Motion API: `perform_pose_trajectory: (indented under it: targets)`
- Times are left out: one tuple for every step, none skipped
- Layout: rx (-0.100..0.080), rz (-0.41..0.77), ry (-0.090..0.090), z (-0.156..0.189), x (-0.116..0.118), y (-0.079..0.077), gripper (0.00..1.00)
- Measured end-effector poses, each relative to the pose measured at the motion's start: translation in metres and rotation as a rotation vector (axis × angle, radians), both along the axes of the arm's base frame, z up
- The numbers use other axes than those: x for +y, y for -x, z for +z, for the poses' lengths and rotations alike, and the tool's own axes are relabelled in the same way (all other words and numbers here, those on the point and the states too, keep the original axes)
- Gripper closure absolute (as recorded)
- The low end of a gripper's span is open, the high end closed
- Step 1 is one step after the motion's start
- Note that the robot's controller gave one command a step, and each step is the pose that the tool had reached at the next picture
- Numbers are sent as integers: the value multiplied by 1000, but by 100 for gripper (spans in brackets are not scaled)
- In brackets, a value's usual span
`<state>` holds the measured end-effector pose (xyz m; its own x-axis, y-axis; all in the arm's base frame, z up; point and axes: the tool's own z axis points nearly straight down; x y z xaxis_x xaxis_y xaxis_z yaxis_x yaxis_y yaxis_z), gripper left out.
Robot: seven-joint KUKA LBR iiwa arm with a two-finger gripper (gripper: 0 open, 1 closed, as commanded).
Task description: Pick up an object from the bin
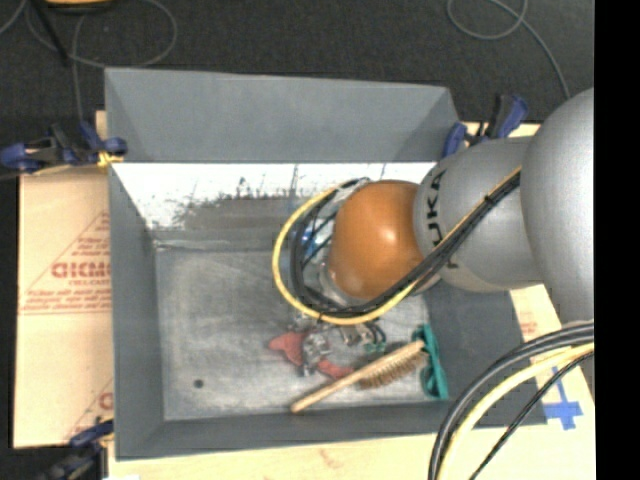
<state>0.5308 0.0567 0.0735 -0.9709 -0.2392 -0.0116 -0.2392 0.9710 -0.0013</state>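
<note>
Camera view showed the gripper (318,346) low in the grey bin (200,318), over a small red piece (288,344) near the front wall, w/ a wooden brush (365,376) and a teal item (432,363) just beside. Likely the reach step: whether the gripper was spread or pressed together couldn't be told, so next it prob. needed to clamp one piece and lift. Bin floor was scuffed metal; dark carpet (300,18) lay around.

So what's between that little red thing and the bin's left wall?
In the camera view, only bare grey bin floor lies between the red piece and the left wall. A small dark speck sits just below that stretch.
</note>
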Motion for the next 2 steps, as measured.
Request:
perform_pose_trajectory:
  targets:
    - [0, -1, 0, 0, 0, 0, 100]
    - [8, -34, 0, 137, 9, 1, 100]
